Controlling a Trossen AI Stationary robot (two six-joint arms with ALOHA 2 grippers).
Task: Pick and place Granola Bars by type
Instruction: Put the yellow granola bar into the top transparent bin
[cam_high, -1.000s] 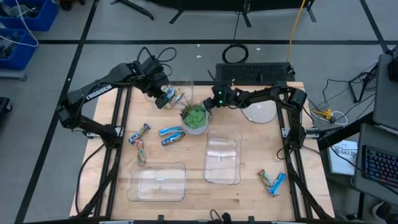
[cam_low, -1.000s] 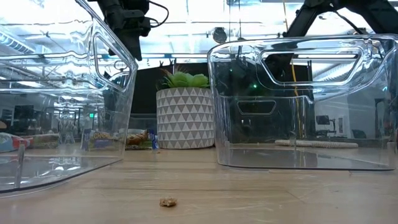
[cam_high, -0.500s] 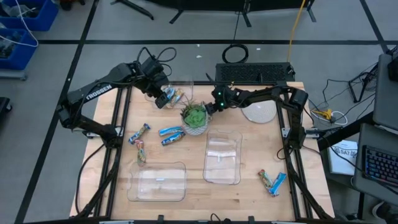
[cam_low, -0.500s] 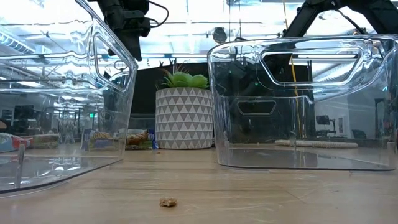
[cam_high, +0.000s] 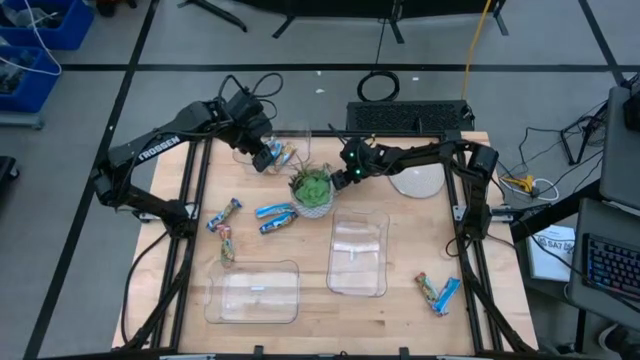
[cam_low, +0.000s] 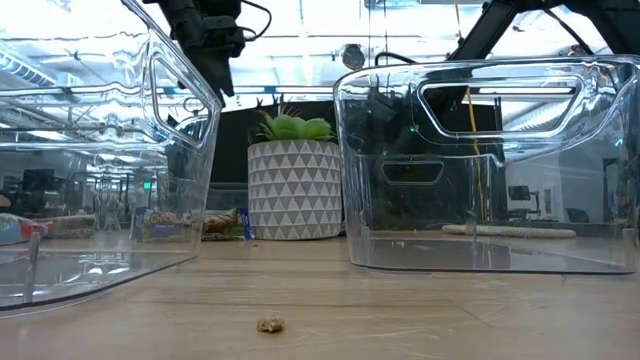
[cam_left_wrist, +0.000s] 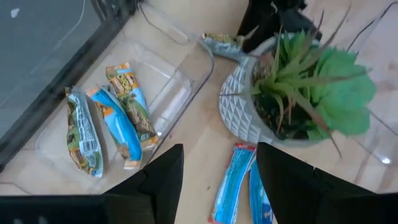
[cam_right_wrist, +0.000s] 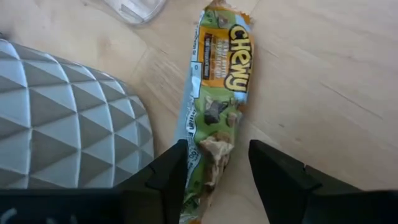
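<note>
My right gripper (cam_right_wrist: 224, 177) is open, low beside the potted plant (cam_high: 313, 190). Its fingers stand on either side of the near end of a tan-and-green "Chewy" bar (cam_right_wrist: 217, 106) lying flat on the table against the pot (cam_right_wrist: 62, 118). My left gripper (cam_left_wrist: 217, 180) is open and hovers above a small clear tray (cam_left_wrist: 180, 81) that holds three bars (cam_left_wrist: 115, 118). Two blue bars (cam_high: 276, 217) lie left of the pot. Two multicoloured bars (cam_high: 225, 228) lie farther left. Another two bars (cam_high: 438, 292) lie near the right near corner.
Two large clear bins (cam_high: 255, 292) (cam_high: 358, 252) stand on the near half of the table and fill the low view. A white round object (cam_high: 415, 180) and a black keyboard (cam_high: 405, 118) sit at the far right. The plant's leaves (cam_left_wrist: 311, 81) spread close to both grippers.
My right gripper has moved a little toward the near edge, closer to the plant pot and the bar beside it. My left arm has kept still.
</note>
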